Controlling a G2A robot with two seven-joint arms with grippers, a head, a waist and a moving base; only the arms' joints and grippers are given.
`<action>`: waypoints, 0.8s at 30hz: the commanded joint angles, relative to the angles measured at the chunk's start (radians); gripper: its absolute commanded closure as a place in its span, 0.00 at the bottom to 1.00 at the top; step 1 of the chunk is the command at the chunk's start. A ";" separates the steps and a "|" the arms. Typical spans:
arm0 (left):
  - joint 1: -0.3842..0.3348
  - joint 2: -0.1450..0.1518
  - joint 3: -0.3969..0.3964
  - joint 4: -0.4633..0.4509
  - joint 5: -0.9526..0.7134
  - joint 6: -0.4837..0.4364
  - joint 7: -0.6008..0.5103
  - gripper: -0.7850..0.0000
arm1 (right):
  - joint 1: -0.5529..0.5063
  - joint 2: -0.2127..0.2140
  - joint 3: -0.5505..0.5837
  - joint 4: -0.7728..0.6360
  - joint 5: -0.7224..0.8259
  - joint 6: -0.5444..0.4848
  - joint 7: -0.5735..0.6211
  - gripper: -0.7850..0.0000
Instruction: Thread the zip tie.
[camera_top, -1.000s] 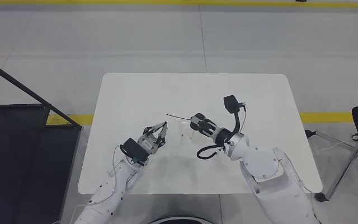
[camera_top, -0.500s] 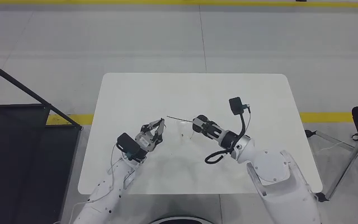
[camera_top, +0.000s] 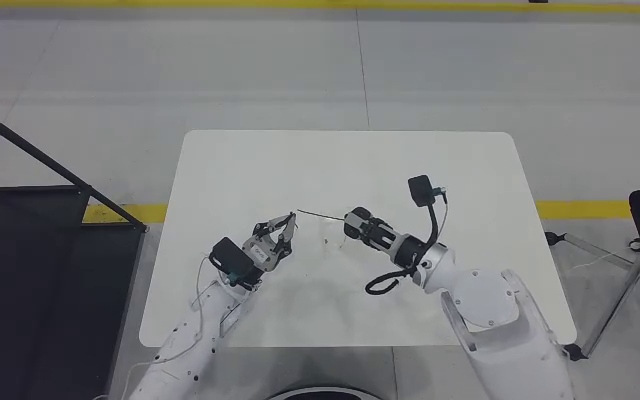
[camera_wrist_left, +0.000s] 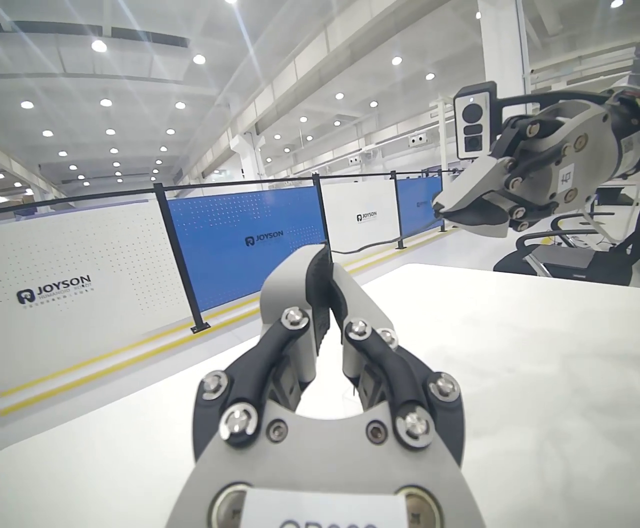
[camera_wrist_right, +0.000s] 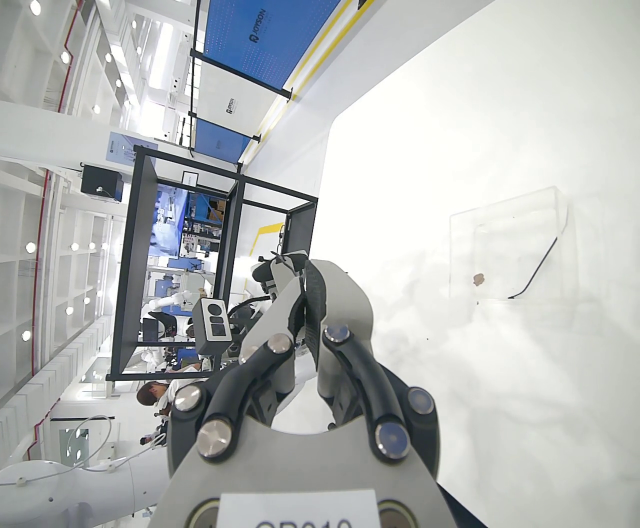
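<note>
Top view, above a white table (camera_top: 450, 170): the right gripper (camera_top: 349, 217) pinches one end of a thin black zip tie (camera_top: 320, 213) and holds it off the surface. The free tip is aimed at the left gripper (camera_top: 288, 216), apparently so the two arms can bring the ends together for threading. The left gripper's claw is narrow, tips touching (whether it grips the tie's tip or merely meets it is too fine to make out). A small clear box (camera_top: 328, 233) sits on the table just beneath the strip, between the two arms. From the right wrist camera, a dark curved strip (camera_wrist_right: 542, 262) lies inside it, possibly a second tie. The tie's locking head cannot be picked out, perhaps buried between the right gripper's closed pads, and the strip itself is hard to trace from the right wrist camera, though plain from the left.
</note>
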 joint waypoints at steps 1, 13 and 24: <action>-0.001 0.001 0.001 0.000 0.011 -0.001 -0.002 1.00 | -0.009 0.004 0.012 -0.008 -0.015 0.003 0.020 1.00; -0.002 0.003 0.011 0.005 0.068 0.003 -0.007 1.00 | -0.048 0.020 0.067 -0.036 -0.013 -0.026 0.088 1.00; -0.001 0.002 0.021 0.010 0.072 0.016 -0.010 1.00 | -0.031 0.021 0.043 -0.029 -0.023 -0.013 0.084 1.00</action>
